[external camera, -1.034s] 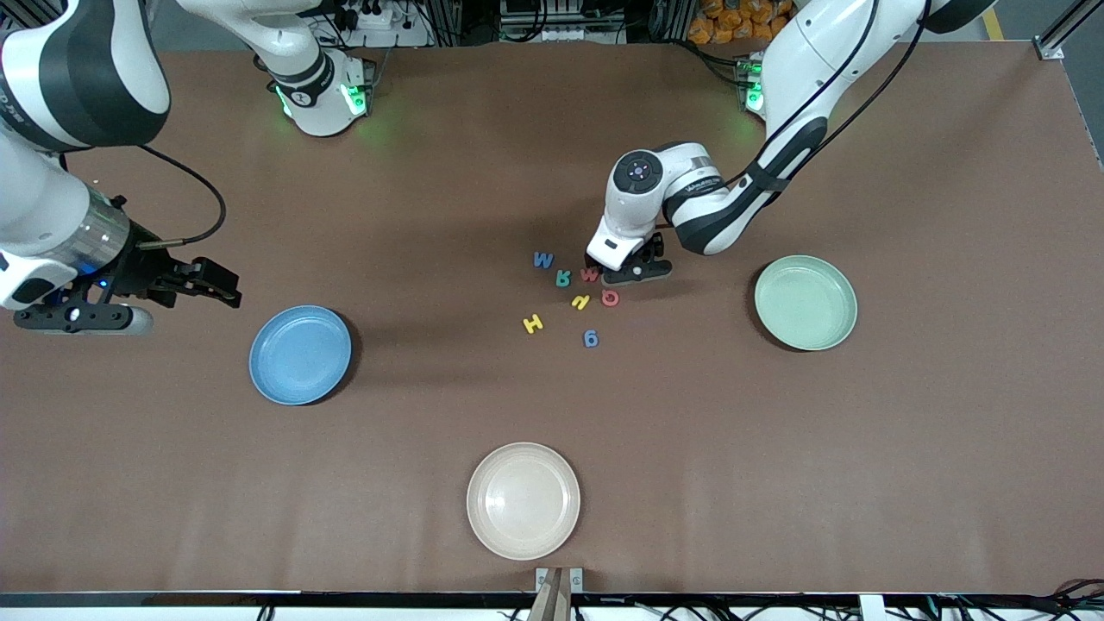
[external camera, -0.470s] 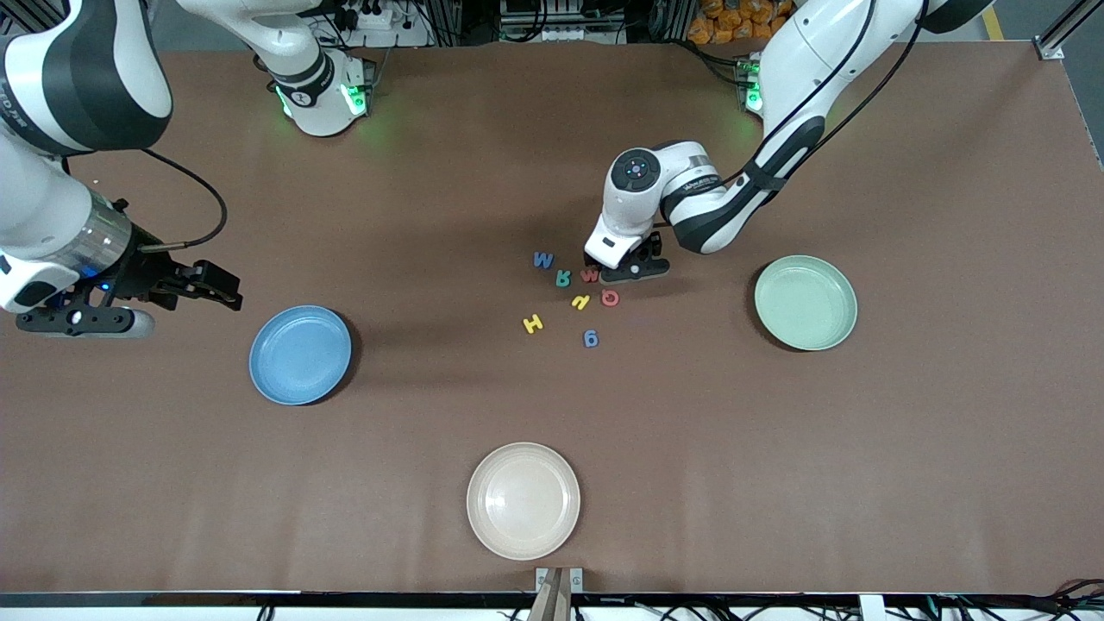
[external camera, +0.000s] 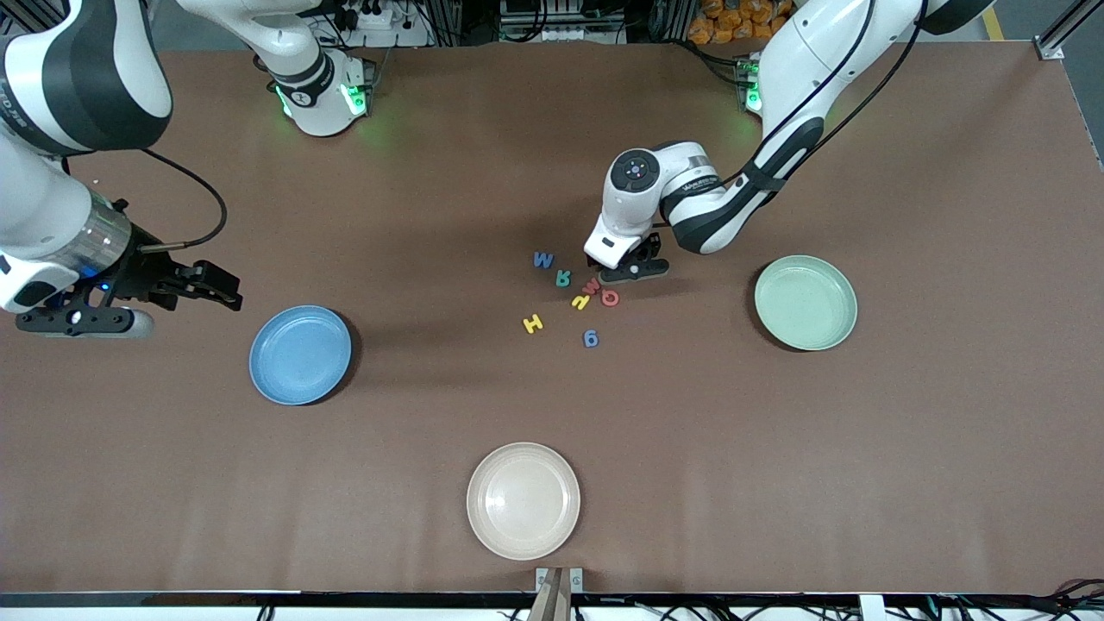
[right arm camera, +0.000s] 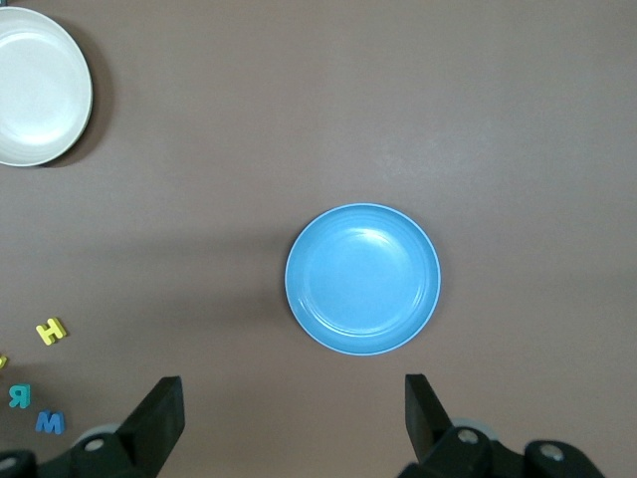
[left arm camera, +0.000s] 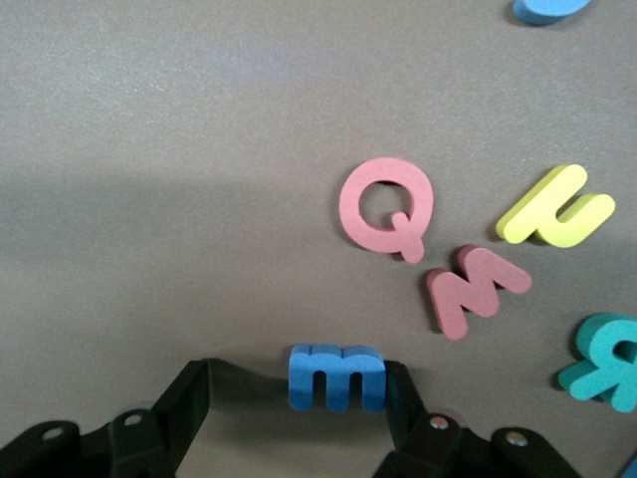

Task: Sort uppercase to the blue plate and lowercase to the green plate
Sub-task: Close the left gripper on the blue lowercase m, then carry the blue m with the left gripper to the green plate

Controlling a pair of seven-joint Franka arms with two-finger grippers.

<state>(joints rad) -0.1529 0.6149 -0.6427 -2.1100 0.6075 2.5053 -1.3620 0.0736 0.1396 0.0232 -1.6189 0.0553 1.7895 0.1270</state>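
Note:
My left gripper (external camera: 623, 269) is down on the table at the letter cluster, jaws open around the lowercase blue m (left arm camera: 336, 376). The m touches one finger, with a gap to the other. The arm hides this m in the front view. Close by lie the red Q (left arm camera: 387, 206), red m (left arm camera: 476, 289), yellow h (left arm camera: 555, 207) and teal R (left arm camera: 607, 360). The blue M (external camera: 543, 260), yellow H (external camera: 533, 324) and blue g (external camera: 591, 338) lie around them. Both the blue plate (external camera: 300, 354) and the green plate (external camera: 806, 302) hold nothing. My right gripper (external camera: 207, 289) waits open, up beside the blue plate.
A cream-white plate (external camera: 523, 500) sits near the table's front edge, nearer to the front camera than the letters. The green plate lies toward the left arm's end, the blue plate toward the right arm's end, with bare brown tabletop between them and the letters.
My left gripper's fingers have narrowed around the blue m. The red m has been nudged and turned, ending closer to the red Q. The right arm has hardly moved.

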